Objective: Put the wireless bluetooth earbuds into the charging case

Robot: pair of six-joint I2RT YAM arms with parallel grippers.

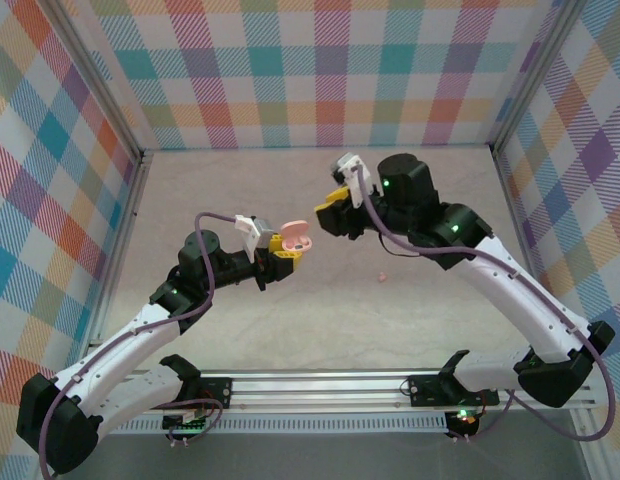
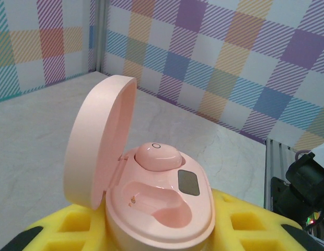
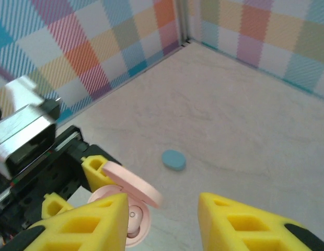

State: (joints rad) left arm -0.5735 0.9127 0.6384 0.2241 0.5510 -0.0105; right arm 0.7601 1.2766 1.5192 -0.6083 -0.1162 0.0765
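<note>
My left gripper (image 1: 285, 243) is shut on the open pink charging case (image 2: 167, 209), its yellow foam fingers (image 2: 245, 219) pressing both sides. The lid (image 2: 96, 146) stands up at the left. One salmon pink earbud (image 2: 157, 156) sits in the far slot, while the near slot (image 2: 154, 201) is empty. My right gripper (image 3: 162, 222) hangs open just right of and above the case (image 3: 131, 194), with nothing between its fingers. Another pink earbud (image 1: 383, 275) lies on the table right of the case.
A closed light blue oval case (image 3: 174, 160) lies on the table beyond the pink case. Plaid walls (image 1: 320, 70) enclose the table on three sides. A metal rail (image 1: 320, 385) runs along the near edge between the arm bases.
</note>
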